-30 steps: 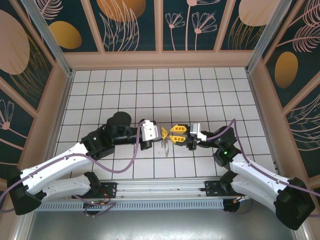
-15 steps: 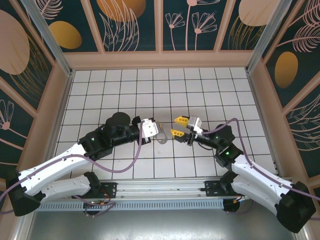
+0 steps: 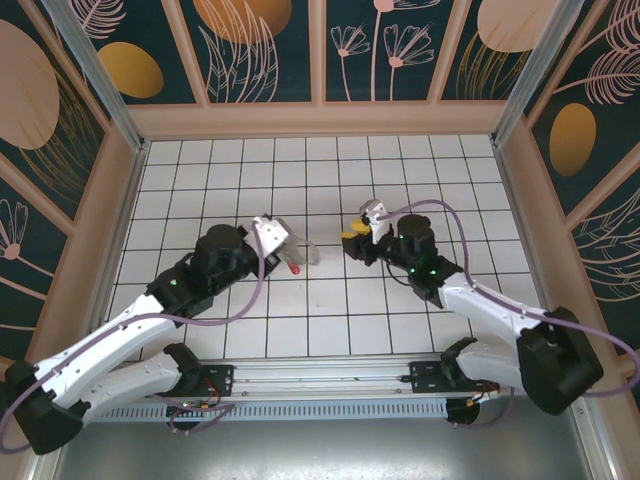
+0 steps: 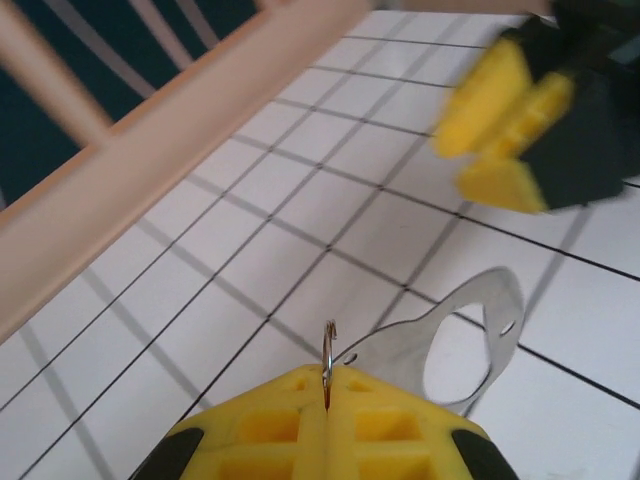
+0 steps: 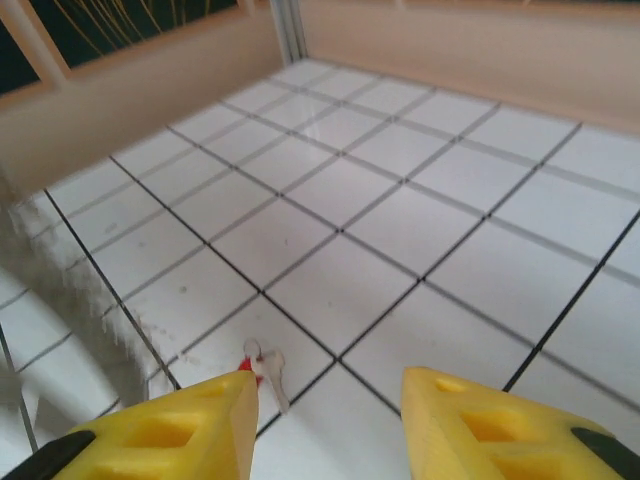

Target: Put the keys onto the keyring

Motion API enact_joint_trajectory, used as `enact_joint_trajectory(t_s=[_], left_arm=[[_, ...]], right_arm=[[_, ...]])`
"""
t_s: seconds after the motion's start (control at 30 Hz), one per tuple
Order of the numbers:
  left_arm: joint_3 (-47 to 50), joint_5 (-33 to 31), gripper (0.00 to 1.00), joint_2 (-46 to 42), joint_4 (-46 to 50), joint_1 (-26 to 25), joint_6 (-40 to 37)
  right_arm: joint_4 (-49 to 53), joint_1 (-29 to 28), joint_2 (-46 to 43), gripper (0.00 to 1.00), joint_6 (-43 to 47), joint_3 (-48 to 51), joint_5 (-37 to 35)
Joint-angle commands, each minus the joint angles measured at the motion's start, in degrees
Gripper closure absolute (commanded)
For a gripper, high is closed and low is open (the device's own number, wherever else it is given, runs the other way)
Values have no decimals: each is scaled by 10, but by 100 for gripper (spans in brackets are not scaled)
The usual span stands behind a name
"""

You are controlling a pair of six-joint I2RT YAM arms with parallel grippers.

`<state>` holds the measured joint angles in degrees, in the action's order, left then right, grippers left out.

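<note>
No writing, label, brand or number can be read.

The wall panels [image 3: 250, 50] bear only drawn leaves, flowers and orange discs, and the white tiled floor [image 3: 330, 180] bears only its black grid. The keyring [image 4: 395, 345], pinched in the left gripper [image 4: 327, 378], is bare silvery metal with no stamp clear enough to read. The yellow fingers [image 5: 160, 430] of the right gripper [image 5: 330, 385] are plain moulded plastic.
</note>
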<state>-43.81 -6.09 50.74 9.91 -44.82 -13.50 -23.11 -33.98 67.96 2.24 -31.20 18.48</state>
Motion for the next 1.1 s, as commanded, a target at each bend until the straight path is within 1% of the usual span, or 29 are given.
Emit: enact_joint_trajectory(t_s=[0.0,0.07,0.17,0.33,0.43,0.53,0.63,0.8,0.93,1.07], left_arm=[[11,-50,100,-39,-12,23,66],[17,-61,100,-52,-15,37,91],[18,-77,100,-54,-22,42,133],[34,-86,100,-42,-35,54,168],[44,-74,100,-54,-33,84,186],[56,-75,100,-71,-20,113,193],[66,-76,100,-81,-11,125,203],[82,-96,100,-101,-3,128,219],[89,-104,100,-112,1,130,227],[104,-104,100,-126,-6,130,235]], right_arm=[[1,-14,44,59,-28,-26,2],[-5,-23,78,59,-25,-39,4],[-27,-34,128,60,-22,-52,20],[-73,-53,213,62,8,-88,65],[-92,-55,261,63,26,-111,105],[-113,-59,305,64,37,-129,147],[-101,-65,345,64,52,-160,170],[-64,-71,403,65,80,-217,180],[-13,-80,449,68,107,-267,181],[16,-87,480,71,120,-302,179]])
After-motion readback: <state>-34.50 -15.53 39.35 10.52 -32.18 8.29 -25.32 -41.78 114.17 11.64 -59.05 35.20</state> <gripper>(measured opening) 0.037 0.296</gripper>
